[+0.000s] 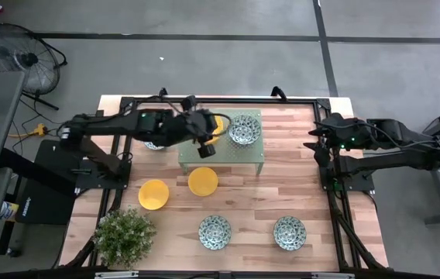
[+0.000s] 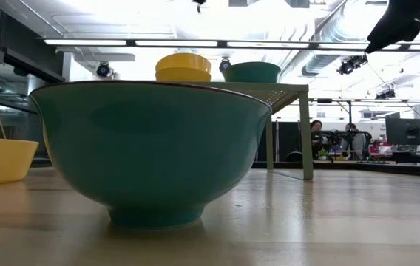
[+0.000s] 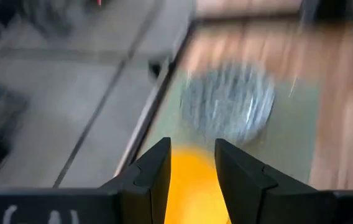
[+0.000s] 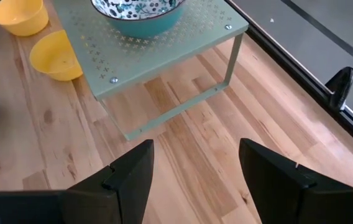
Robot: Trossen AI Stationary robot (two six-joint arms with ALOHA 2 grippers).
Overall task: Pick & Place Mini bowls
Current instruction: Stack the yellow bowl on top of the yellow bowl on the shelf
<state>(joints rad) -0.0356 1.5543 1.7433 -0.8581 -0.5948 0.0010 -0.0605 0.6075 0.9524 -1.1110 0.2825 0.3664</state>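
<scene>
With your left pincer (image 1: 205, 149) spread above the yellow bowls (image 1: 218, 126) on the stand (image 1: 247, 157), lift straight up toward 12 o'clock; right pincer (image 4: 195, 171) waits spread

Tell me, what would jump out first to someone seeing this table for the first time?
Probably the pale green stand at the table's middle back, with a patterned bowl and stacked yellow bowls on top, and the left gripper hovering over it. Two more yellow bowls sit on the wood in front of the stand, and a leafy plant fills the front left corner.
</scene>
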